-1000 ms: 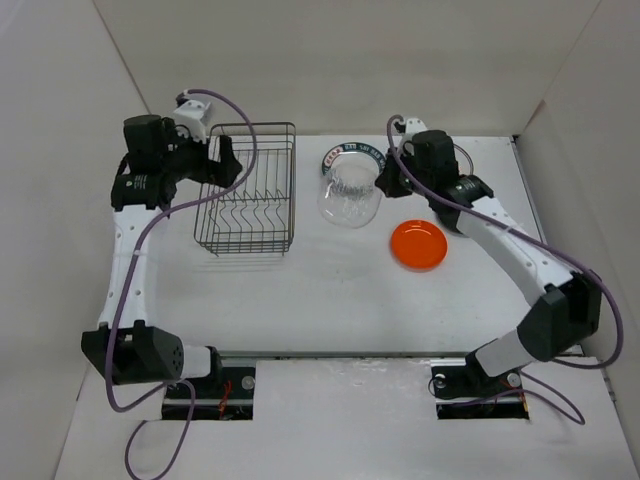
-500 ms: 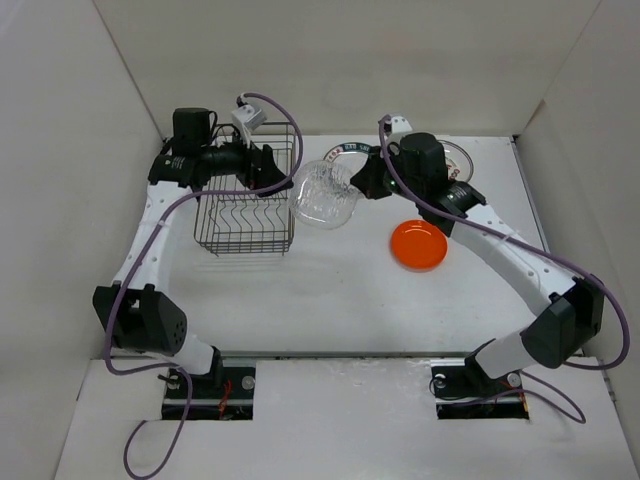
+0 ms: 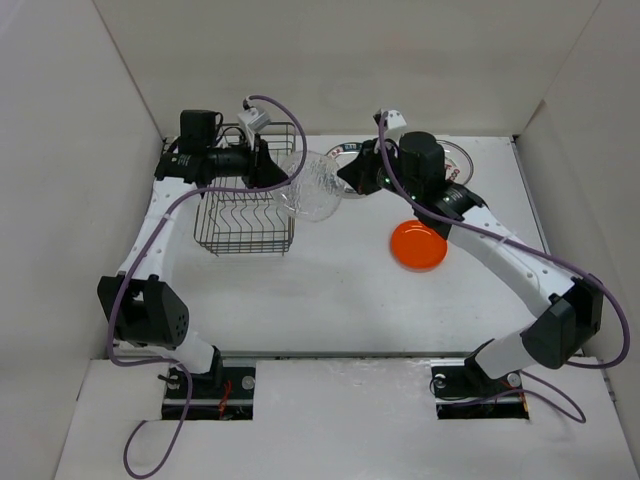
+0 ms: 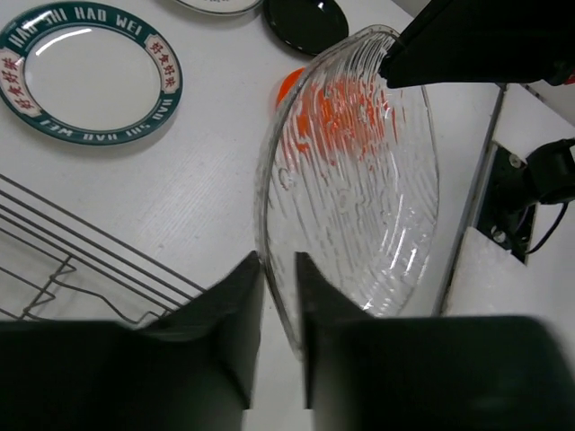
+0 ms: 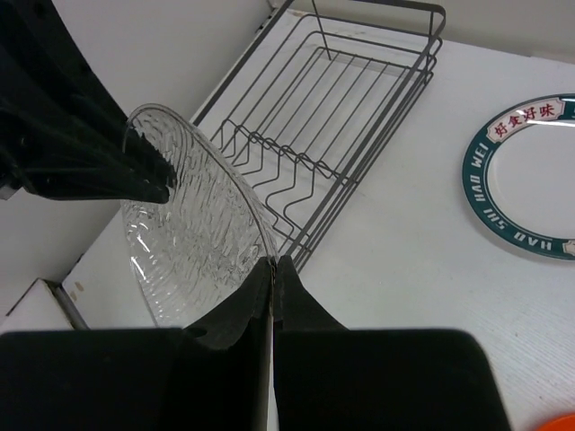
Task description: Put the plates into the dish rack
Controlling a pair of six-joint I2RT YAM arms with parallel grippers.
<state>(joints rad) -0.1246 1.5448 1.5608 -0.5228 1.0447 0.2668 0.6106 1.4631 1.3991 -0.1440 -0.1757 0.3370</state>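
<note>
Carried by its rim in the clamped right gripper from mid-table to the edge of the dish rack, met there by the left gripper, narrowly straddling the far rim of the clear plate, grip impossible to tell: probably a handover for racking.

Ribbed clear plate raised on edge beside dark wire dish rack, orange plate and green-rimmed plate lying flat

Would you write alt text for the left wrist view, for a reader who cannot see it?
A ribbed clear plate is held on edge, its near rim between the fingers of the left gripper, its far rim in the right gripper. Beyond lie a green-rimmed plate, a black plate and an orange plate; dish rack wires show lower left.
</note>
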